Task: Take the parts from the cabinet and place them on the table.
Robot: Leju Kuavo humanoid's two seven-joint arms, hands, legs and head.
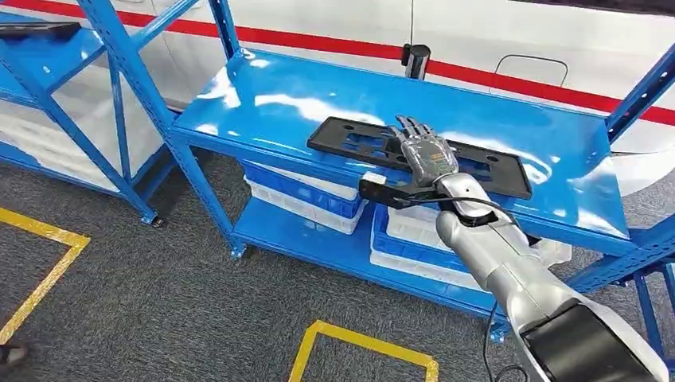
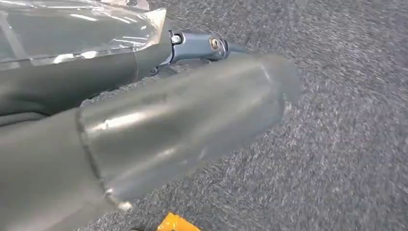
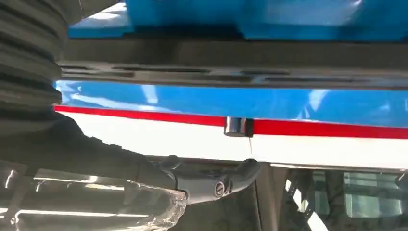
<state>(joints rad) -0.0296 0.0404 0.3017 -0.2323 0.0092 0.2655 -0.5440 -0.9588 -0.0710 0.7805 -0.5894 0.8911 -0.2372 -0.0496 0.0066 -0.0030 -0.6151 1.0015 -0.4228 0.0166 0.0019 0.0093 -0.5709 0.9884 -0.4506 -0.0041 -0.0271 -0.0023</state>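
A long flat black part (image 1: pixel 350 142) with cut-outs lies on the top shelf of the blue cabinet (image 1: pixel 271 95). My right arm reaches in from the lower right. Its hand (image 1: pixel 426 155) is spread over the middle of the part, palm down, gripping nothing. The right wrist view shows the part (image 3: pixel 240 67) edge-on, with a dark finger (image 3: pixel 216 185) held clear of it. My left hand (image 2: pixel 144 120) hangs over grey carpet, a finger (image 2: pixel 202 45) stretched out and nothing in it.
Blue and white crates (image 1: pixel 306 199) (image 1: pixel 418 239) sit on the lower shelf. A second blue rack (image 1: pixel 48 56) stands to the left. Behind the cabinet are a black-topped post (image 1: pixel 415 60) and a white, red-striped wall. Yellow tape (image 1: pixel 358 342) marks the carpet.
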